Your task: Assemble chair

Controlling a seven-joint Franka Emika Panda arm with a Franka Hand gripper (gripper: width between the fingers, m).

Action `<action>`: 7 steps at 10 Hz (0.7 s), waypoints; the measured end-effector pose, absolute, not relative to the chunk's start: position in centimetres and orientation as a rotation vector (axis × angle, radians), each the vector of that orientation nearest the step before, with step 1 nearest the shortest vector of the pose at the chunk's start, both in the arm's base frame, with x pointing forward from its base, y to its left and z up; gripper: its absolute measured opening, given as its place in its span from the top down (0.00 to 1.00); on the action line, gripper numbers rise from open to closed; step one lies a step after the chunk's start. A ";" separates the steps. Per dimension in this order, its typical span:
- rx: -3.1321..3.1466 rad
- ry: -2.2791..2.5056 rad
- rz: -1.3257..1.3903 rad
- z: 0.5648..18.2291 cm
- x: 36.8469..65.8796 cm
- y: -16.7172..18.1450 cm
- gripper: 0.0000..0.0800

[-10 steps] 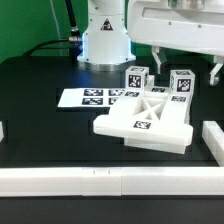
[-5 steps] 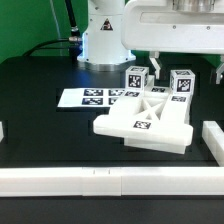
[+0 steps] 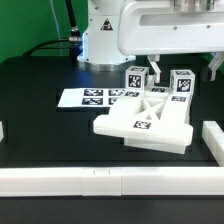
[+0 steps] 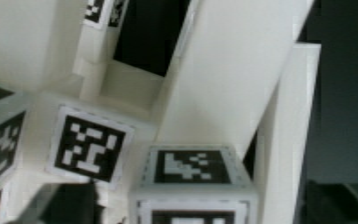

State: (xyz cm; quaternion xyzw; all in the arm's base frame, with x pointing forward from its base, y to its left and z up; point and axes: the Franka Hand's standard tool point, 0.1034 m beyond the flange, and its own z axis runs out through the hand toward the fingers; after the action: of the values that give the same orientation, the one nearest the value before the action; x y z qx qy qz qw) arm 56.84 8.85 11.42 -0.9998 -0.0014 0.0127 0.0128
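Exterior view: your tool (image 3: pixel 180 66) hangs over the chair parts (image 3: pixel 145 118) clustered mid-counter beside the marker board (image 3: pixel 88 97), seemingly lined up on the upright tagged blocks; its jaws are wide open.

— What sort of place is this?
— A robotics lab; a matte black worktop (image 3: pixel 40 75) fenced by long white border rails (image 3: pixel 90 180); a flat white paper marker board (image 3: pixel 88 97) lies fixed there; a glossy white robot arm base (image 3: pixel 103 40) stands behind.
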 end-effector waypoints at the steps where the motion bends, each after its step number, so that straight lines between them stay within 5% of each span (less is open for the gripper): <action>1: -3.116 0.001 0.040 11.4 56.8 8.8 0.50; 2: -3.116 0.001 0.039 11.4 56.9 8.8 0.64; 7: -3.106 0.228 0.042 11.4 56.9 8.9 0.64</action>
State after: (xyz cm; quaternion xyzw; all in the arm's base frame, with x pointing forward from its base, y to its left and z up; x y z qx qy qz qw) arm 56.85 8.88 11.43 -0.9971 0.0732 0.0136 0.0134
